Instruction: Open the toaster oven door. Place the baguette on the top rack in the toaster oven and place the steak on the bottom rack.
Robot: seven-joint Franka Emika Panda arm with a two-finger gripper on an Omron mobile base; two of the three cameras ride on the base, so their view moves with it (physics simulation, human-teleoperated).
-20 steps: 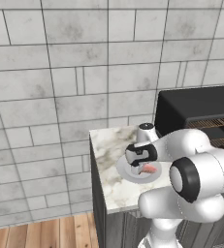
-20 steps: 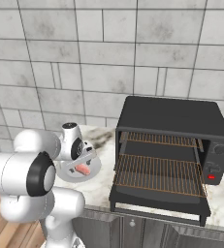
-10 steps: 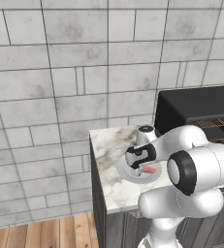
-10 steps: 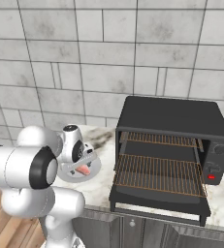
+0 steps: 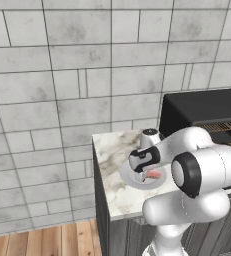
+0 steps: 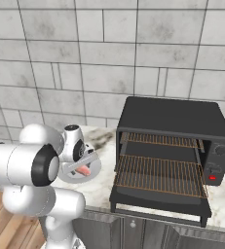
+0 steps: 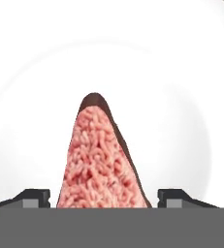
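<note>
gripper (image 7: pixel 104 196) low over the plate (image 7: pixel 31 97), fingers wide apart, one on each side of the steak (image 7: pixel 101 164); contact unclear. steak's near end cut off at the frame bottom. toaster oven (image 6: pixel 175 121) door (image 6: pixel 160 200) down, racks bare; arm hides part of the plate.

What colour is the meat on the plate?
The steak is pink-red with a dark brown edge, lying on the white plate. The hand view shows it best.
</note>
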